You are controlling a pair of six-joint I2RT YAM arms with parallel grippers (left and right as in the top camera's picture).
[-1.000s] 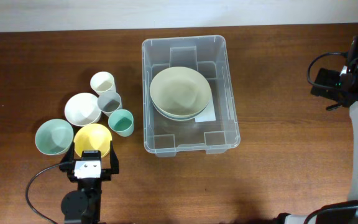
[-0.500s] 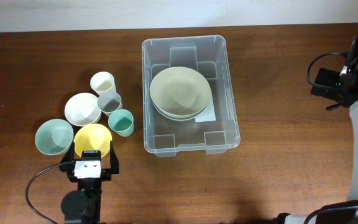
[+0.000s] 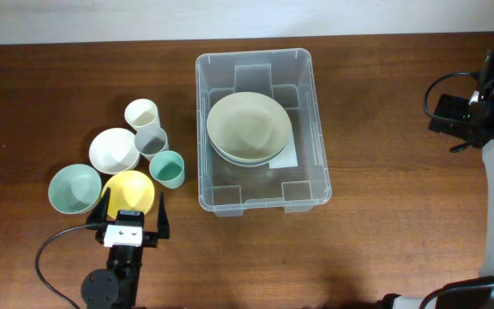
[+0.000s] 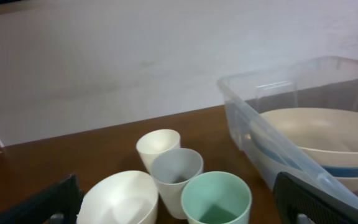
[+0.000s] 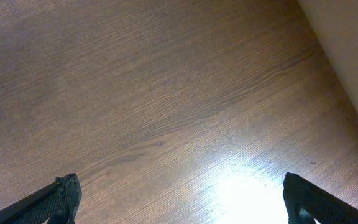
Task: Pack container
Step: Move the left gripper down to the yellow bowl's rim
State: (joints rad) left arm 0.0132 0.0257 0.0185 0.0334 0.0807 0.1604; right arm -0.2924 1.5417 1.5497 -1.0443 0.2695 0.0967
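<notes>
The container (image 3: 264, 202) stands mid-table with two stacked bowls (image 3: 249, 124) inside. Left of it are three cups (image 3: 141, 112) and three loose bowls (image 3: 114, 149). The left gripper (image 3: 131, 209), fingers apart, is at the yellow bowl (image 3: 128, 187); the right gripper (image 5: 179, 186), also apart, is far right.

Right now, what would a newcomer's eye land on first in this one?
The big clear container at mid-table, holding stacked pale bowls. Left of it sits a cluster of small bowls and cups, with the open left end effector poised over the yellow bowl.
</notes>
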